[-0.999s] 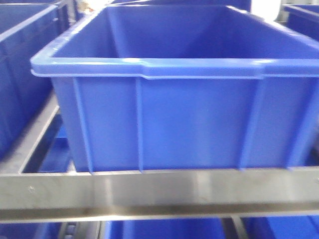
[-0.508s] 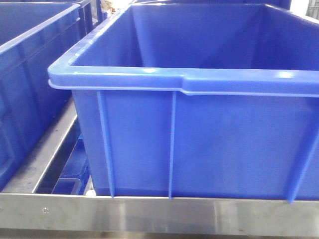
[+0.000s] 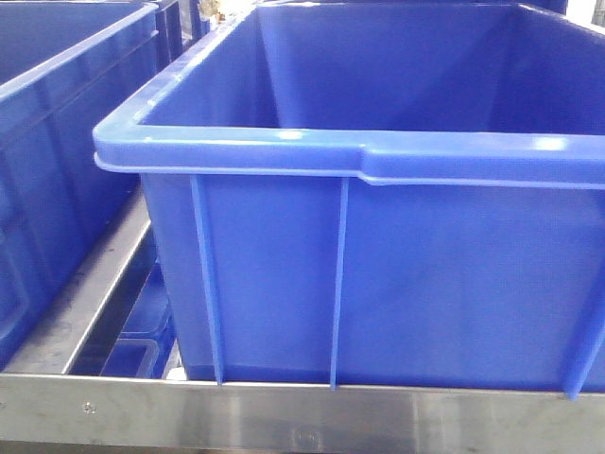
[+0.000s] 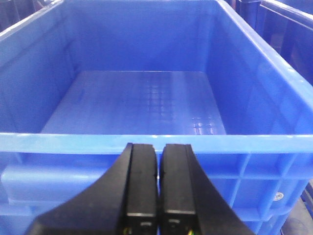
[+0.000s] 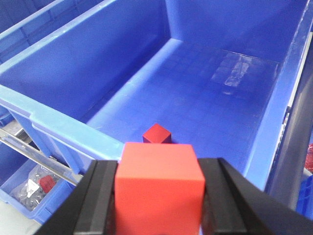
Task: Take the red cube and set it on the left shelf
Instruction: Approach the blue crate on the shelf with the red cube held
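In the right wrist view, at 6 o'clock: right gripper (image 5: 160,198) clamped on the red cube (image 5: 159,178), one pad on each side face. Cube is carried above the near rim of a blue bin (image 5: 63,122).

- At 12 o'clock from the held cube, a darker second cube (image 5: 157,133) sits on that bin's floor, apart from the walls.
- At 8 o'clock, a small tray (image 5: 22,198) of parts sits below the rim.
- Left gripper (image 4: 157,169): jaws pressed together, nothing between them, facing another bin (image 4: 146,142) with a bare floor.

Progress: pick looks done. Carry to the left shelf and release are left. Cannot tell which bin belongs to that shelf.
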